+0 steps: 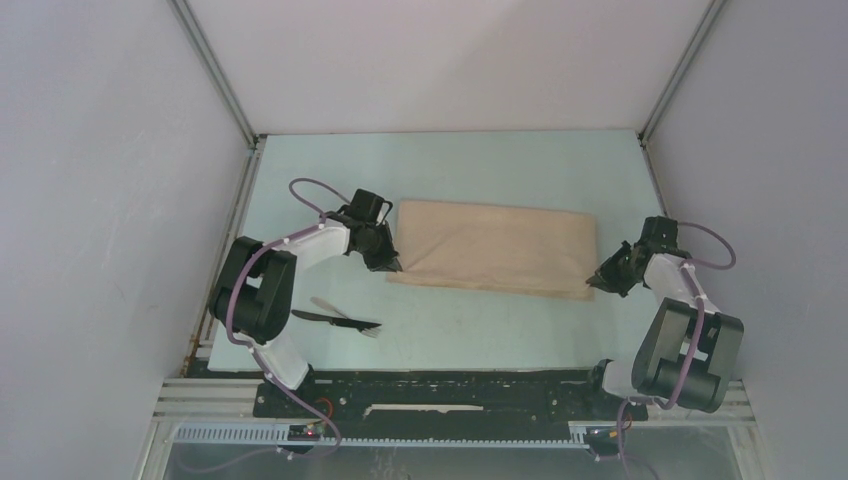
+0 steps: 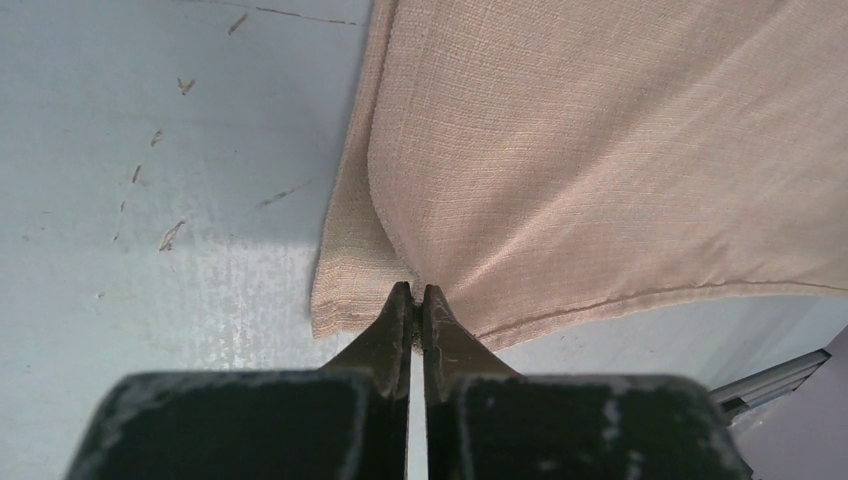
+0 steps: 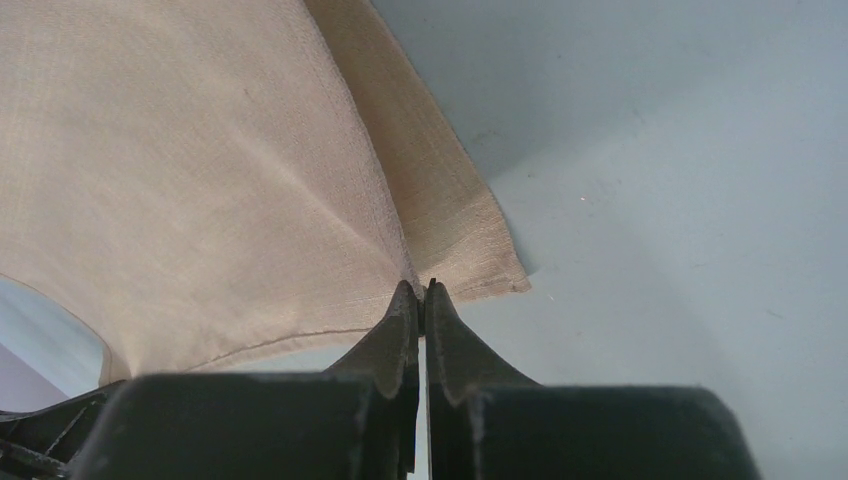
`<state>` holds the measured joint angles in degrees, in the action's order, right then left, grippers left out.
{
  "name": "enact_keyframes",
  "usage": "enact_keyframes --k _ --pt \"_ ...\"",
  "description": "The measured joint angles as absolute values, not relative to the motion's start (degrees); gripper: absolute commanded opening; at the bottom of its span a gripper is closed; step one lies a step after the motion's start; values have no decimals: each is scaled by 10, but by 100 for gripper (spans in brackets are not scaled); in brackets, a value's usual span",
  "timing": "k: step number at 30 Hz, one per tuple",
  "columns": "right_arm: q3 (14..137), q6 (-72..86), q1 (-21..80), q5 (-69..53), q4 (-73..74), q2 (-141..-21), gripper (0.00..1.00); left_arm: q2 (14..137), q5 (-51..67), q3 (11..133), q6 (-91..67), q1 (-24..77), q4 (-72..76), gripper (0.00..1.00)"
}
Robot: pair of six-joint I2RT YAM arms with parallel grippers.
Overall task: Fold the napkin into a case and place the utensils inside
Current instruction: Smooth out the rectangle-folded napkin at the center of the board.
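Note:
The tan napkin (image 1: pixel 492 246) lies folded into a long band across the middle of the table. My left gripper (image 1: pixel 392 267) is shut on the top layer at the napkin's near left corner (image 2: pixel 417 270) and holds it slightly raised. My right gripper (image 1: pixel 594 283) is shut on the top layer at the near right corner (image 3: pixel 412 275). In both wrist views a lower layer lies flat under the raised one. The utensils (image 1: pixel 338 317), a black piece and a pale grey one crossing it, lie on the table near the left arm, apart from the napkin.
The pale blue-green table (image 1: pixel 480 330) is walled by grey panels left, right and back. A black rail (image 1: pixel 440 395) runs along the near edge between the arm bases.

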<state>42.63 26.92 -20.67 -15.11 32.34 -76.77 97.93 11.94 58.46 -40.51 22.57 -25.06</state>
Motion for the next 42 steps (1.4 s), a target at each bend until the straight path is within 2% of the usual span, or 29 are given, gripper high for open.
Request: enact_keyframes --k 42 --pt "400 269 -207 -136 297 -805 1 985 108 560 -405 233 -236 0"
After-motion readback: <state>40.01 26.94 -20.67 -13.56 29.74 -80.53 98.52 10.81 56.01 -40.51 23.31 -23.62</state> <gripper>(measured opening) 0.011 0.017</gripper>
